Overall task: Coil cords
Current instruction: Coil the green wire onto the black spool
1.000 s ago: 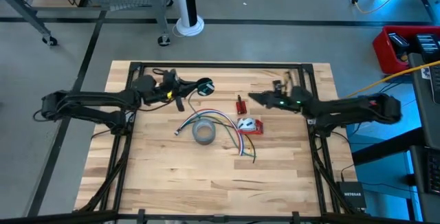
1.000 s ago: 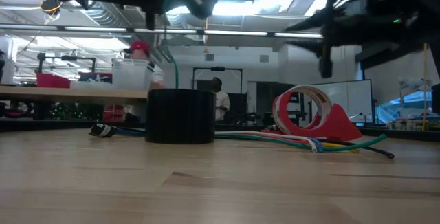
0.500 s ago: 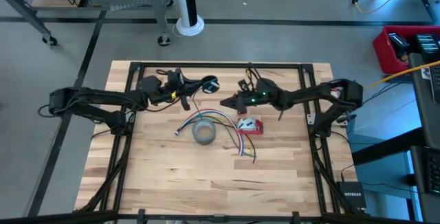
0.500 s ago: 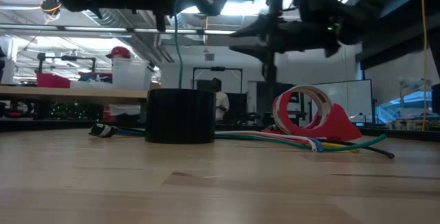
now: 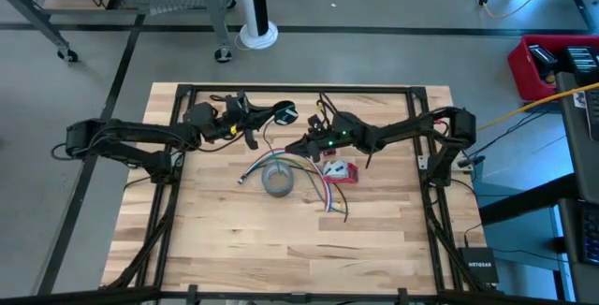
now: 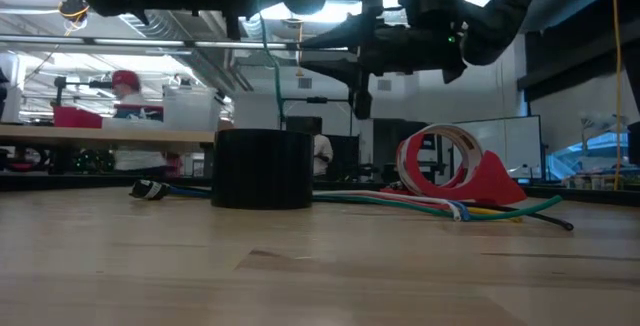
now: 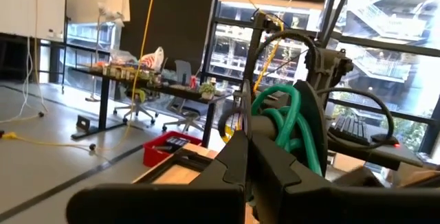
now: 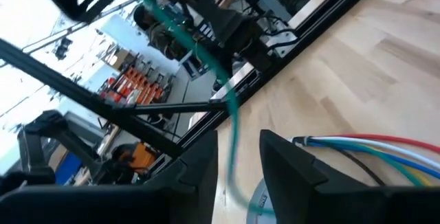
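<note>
Reaching in from the table's right side, the right gripper [image 5: 298, 146] is now closing on the green cord [image 8: 225, 93] with fingers apart. Left gripper [image 5: 251, 137] is clamping the partly coiled cord [image 7: 292, 124] aloft, above the grey tape roll [image 5: 277, 180], ready for a handover or another loop.

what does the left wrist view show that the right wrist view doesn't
Only the left wrist view shows the green cord wound into loops right at the shut left claw. Only the right wrist view shows the coloured wires lying on the wooden table and the open right claw. Both show the green cord.
</note>
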